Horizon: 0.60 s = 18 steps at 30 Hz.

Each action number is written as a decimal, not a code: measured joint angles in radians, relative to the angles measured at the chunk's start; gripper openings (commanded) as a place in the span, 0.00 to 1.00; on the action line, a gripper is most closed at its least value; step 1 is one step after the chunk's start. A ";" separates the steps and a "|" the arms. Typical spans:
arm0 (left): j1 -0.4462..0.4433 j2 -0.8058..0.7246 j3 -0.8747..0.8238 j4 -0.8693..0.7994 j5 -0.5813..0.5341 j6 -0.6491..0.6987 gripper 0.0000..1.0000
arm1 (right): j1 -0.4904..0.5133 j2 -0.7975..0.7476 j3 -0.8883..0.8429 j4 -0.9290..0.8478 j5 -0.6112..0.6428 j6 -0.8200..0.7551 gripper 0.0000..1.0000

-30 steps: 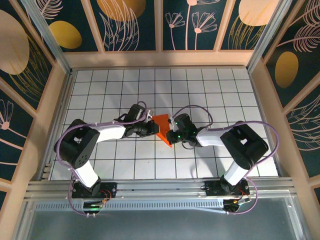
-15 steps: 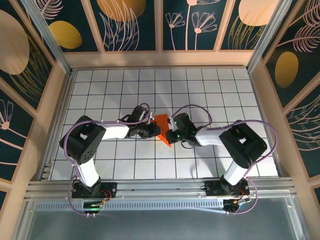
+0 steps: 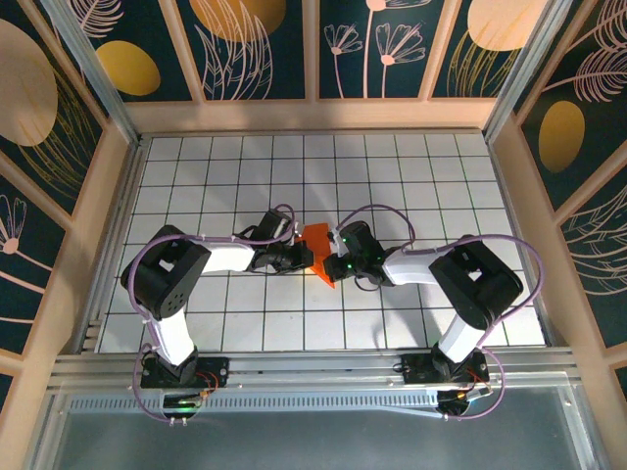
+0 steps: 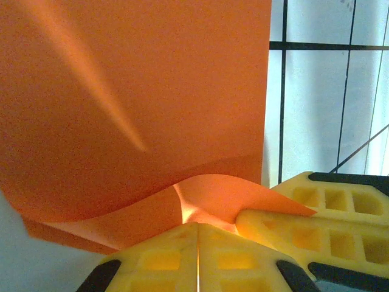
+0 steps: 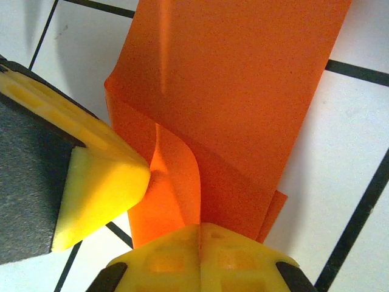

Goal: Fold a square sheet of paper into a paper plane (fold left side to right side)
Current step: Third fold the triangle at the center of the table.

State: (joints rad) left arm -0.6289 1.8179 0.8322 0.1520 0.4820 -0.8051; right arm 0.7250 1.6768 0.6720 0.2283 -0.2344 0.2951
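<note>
The square sheet of paper [image 3: 318, 237], bright orange and folded into a small shape, lies mid-table between my two grippers. My left gripper [image 3: 307, 258] is shut at its left edge. In the left wrist view its tips [image 4: 197, 226] touch a raised hump of the paper [image 4: 140, 91]; whether paper sits in the seam is unclear. My right gripper [image 3: 332, 264] is shut at the paper's right side. In the right wrist view a standing flap of the paper [image 5: 243, 91] runs straight into the seam of its tips [image 5: 199, 228]. The left gripper's finger [image 5: 97, 176] presses that flap from the side.
The white gridded table [image 3: 245, 176] is boxed in by wooden side walls [image 3: 125, 186] and a back wall [image 3: 313, 113]. A metal rail [image 3: 313, 367] runs along the near edge by the arm bases.
The left gripper has come down toward the table, and less of the orange paper shows between the grippers. The right arm has barely moved.
</note>
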 measured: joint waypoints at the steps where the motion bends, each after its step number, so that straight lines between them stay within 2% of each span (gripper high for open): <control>1: 0.000 0.000 0.000 0.000 -0.003 0.000 0.08 | 0.000 0.002 0.002 0.000 0.000 0.000 0.00; 15: 0.000 0.000 -0.013 0.002 -0.019 0.000 0.07 | 0.000 0.003 0.002 0.001 -0.002 0.000 0.00; 18: 0.000 0.000 -0.013 0.002 -0.020 0.000 0.04 | 0.000 0.003 0.002 0.001 -0.003 0.001 0.00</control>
State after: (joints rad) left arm -0.6289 1.8175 0.8188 0.1539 0.4618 -0.8051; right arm 0.7250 1.6802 0.6743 0.2295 -0.2375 0.2958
